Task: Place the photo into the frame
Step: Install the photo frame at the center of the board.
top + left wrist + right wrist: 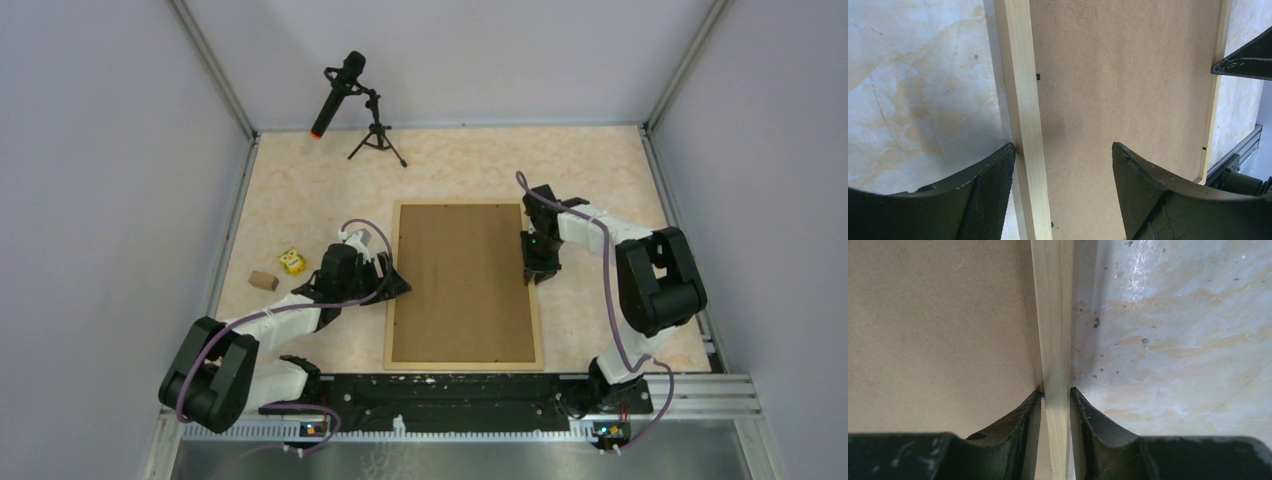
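light: bright, even | shadows: soft | glare: sheen on table [1128, 270] | focus: mostly sharp

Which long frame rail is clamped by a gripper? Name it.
The right rail: the right gripper pinches it from both sides. The left rail only sits inside the open left gripper.

We saw the marbled bench [300, 180] carrying the frame [465, 365] at centre, a microphone tripod [377, 140] behind, a yellow block [292, 261] and a brown block [264, 281] at left.
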### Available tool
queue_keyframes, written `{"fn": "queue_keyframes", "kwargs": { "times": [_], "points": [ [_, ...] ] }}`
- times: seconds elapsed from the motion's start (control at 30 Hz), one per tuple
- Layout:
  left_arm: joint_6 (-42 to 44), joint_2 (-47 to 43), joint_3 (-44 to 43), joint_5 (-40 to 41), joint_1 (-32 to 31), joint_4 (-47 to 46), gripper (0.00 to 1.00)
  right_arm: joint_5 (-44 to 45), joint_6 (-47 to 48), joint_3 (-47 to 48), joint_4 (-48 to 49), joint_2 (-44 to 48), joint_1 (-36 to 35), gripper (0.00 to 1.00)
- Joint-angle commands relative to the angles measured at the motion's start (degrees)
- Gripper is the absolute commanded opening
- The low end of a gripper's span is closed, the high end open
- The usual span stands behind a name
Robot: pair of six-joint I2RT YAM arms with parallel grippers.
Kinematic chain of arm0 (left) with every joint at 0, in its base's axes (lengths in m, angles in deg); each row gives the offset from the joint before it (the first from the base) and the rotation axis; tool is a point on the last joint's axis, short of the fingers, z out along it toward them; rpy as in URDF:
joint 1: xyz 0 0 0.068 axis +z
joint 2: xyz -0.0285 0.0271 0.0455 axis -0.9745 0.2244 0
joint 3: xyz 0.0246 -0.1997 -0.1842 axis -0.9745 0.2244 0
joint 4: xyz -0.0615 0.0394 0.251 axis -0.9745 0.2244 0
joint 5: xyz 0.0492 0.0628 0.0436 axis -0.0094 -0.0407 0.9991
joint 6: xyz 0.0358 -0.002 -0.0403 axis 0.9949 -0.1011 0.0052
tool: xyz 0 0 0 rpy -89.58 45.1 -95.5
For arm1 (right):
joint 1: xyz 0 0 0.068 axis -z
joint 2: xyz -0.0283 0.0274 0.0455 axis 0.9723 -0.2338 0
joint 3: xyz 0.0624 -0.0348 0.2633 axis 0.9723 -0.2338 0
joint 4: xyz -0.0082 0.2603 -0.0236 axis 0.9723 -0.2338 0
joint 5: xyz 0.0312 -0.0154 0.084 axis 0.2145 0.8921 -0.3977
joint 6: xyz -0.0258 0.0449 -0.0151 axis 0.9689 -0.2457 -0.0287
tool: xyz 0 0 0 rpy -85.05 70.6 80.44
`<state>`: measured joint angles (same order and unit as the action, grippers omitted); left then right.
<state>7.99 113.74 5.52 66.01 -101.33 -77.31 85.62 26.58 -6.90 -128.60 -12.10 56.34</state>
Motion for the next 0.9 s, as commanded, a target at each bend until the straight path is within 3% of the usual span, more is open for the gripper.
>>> {"fn": "queue_keyframes", "kwargs": {
  "times": [0.0,0.1,0.27,0.37,0.47,0.7,0.87],
  "points": [
    [0.0,0.1,1.0,-0.3,-0.1,0.3,0.76,5.1,-2.4,-3.3,8.1,-5.9,-1.4,0.29],
    [0.0,0.0,1.1,-0.1,0.0,0.3,0.76,5.2,-3.2,-4.1,10.4,-7.6,-1.8,0.29],
    [0.0,0.0,1.2,-0.1,0.0,0.2,0.76,-4.7,-2.7,-3.5,8.8,-1.9,-1.8,0.37],
    [0.0,0.2,1.1,-0.3,0.1,0.1,0.76,-2.2,-2.2,-2.4,2.6,4.8,-1.8,0.52],
    [-0.1,0.1,1.2,-0.3,0.1,0.0,0.76,1.3,-3.0,-2.9,-3.9,9.9,-2.1,0.55],
    [-0.4,0.1,1.4,-0.4,0.2,-0.3,0.76,5.7,-10.7,-11.4,-10.4,18.5,-9.7,0.50],
    [-0.3,0.2,1.3,-0.6,0.2,-0.3,0.76,5.3,-12.3,-14.1,-11.0,21.6,-11.2,0.34]
  ]
}}
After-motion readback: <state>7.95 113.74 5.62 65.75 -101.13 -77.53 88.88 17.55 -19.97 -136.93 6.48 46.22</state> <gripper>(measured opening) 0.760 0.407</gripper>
